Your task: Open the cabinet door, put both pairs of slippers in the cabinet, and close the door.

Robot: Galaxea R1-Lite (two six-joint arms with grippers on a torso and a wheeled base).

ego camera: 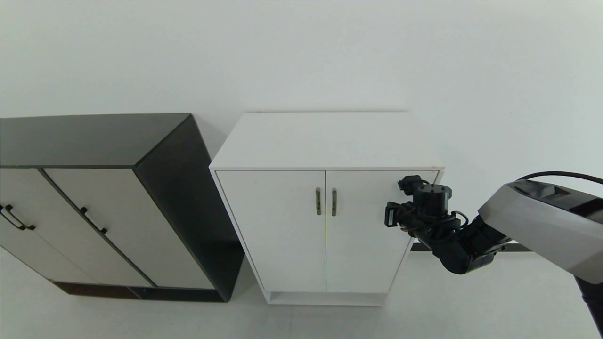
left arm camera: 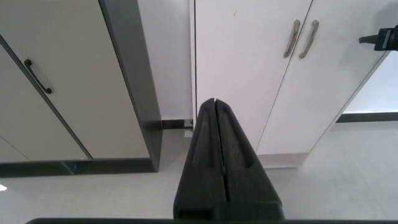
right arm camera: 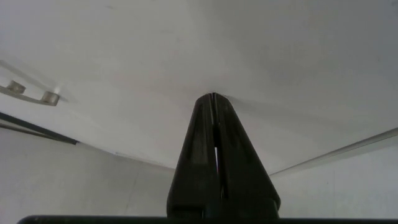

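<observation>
With the white cabinet (ego camera: 325,141) shut against the wall (ego camera: 301,56) and both the right pincer (right arm camera: 214,99), held near its hinge edge, and the left pincer (left arm camera: 214,106) pressed together, the handle (ego camera: 334,201) could be missed or merely knocked unless one is parted first.

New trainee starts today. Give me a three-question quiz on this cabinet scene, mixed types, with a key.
1. Multiple choice: the doors of the white cabinet are A) both shut, B) one open, C) both open.
2. True or false: the left hand and the right hand are both shut, holding nothing.
3. Fill in: from the robot, the dark cabinet stands to the white cabinet's ___.
Key: 1 A; 2 true; 3 left.
</observation>
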